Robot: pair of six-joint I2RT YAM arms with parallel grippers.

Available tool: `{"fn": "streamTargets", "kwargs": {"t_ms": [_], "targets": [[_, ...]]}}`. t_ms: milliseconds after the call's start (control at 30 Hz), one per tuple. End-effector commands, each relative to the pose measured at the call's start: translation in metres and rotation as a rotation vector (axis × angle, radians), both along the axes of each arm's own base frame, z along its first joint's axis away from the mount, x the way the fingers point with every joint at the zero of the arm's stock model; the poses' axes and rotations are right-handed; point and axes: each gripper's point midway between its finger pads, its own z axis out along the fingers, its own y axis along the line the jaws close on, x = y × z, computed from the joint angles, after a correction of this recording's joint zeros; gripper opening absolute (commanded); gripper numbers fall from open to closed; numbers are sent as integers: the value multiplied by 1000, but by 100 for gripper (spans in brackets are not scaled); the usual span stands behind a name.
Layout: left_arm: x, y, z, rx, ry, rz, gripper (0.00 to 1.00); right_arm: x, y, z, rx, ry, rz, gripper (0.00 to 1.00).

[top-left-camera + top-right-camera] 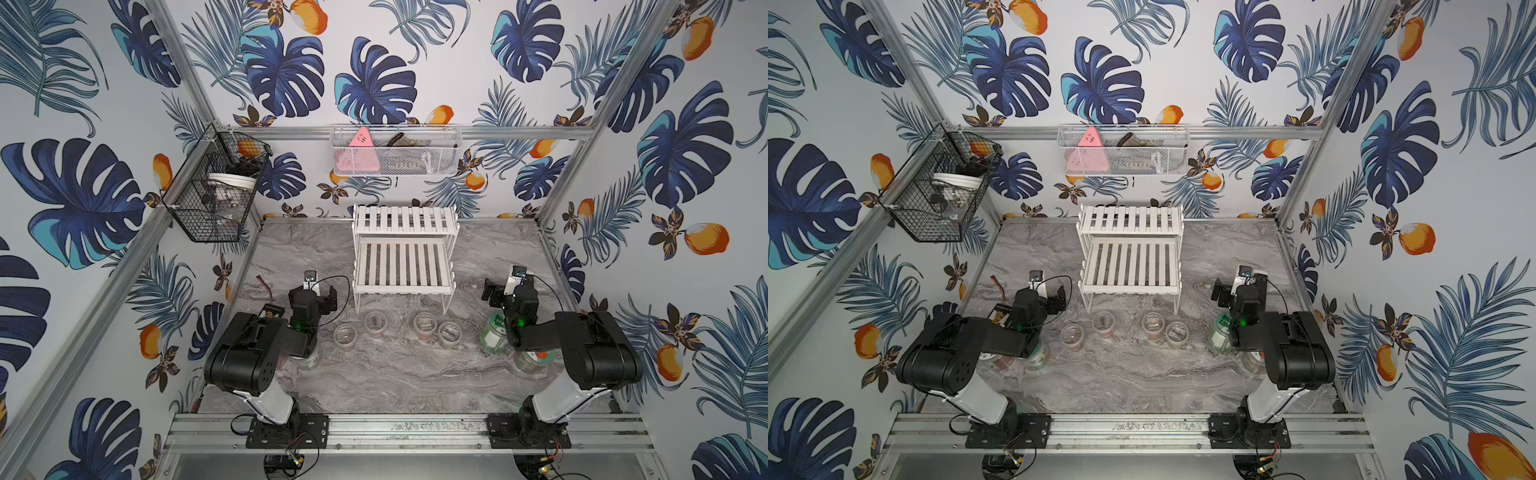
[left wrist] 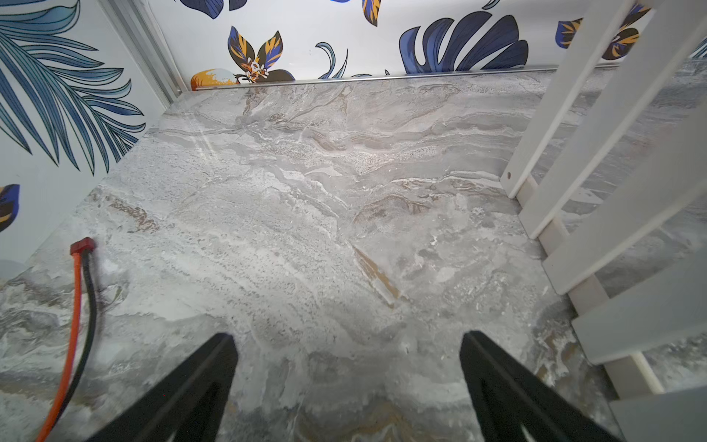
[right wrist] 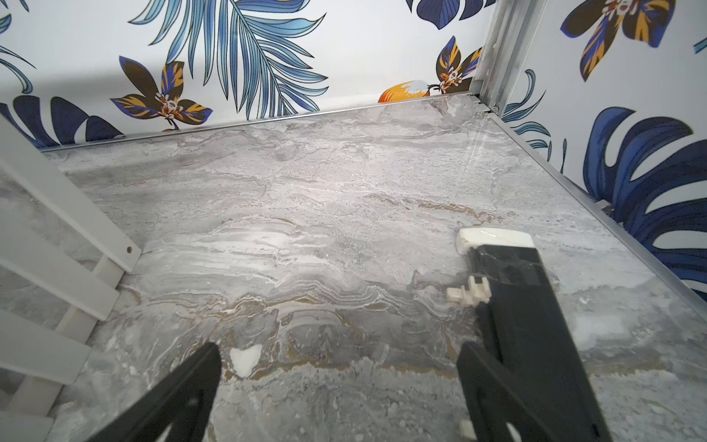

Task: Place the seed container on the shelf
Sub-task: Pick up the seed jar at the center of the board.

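Marble tabletop (image 1: pixel 374 374) carries four upright clear jars (image 1: pixel 376 321) in a row just before the shelf (image 1: pixel 403 266), its long side crosswise, lower tier nearest them; contents blurred, lidded jars (image 1: pixel 492 336) half hidden under the arms (image 1: pixel 561 332); left gripper (image 2: pixel 347 336) and right gripper (image 3: pixel 338 346) gape empty

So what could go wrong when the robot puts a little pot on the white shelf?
The four clear pots stand close in a row, so the open right tool might knock a neighbour or grab the wrong one. The shelf has gaps between its slats, so a pot could sit tilted. The green-topped jar beside the right arm might get bumped.
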Motion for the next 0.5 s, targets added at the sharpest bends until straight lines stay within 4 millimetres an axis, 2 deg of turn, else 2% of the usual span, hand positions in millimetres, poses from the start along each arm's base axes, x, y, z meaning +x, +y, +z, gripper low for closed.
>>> {"fn": "streamTargets", "kwargs": {"t_ms": [0,467], "targets": [[0,0,2,2,-8,-1,99,-6,-2,-16,2,66,-9,100],[0,0,2,2,-8,-1,99,-6,-1,-17,3,68,-2,100]]}}
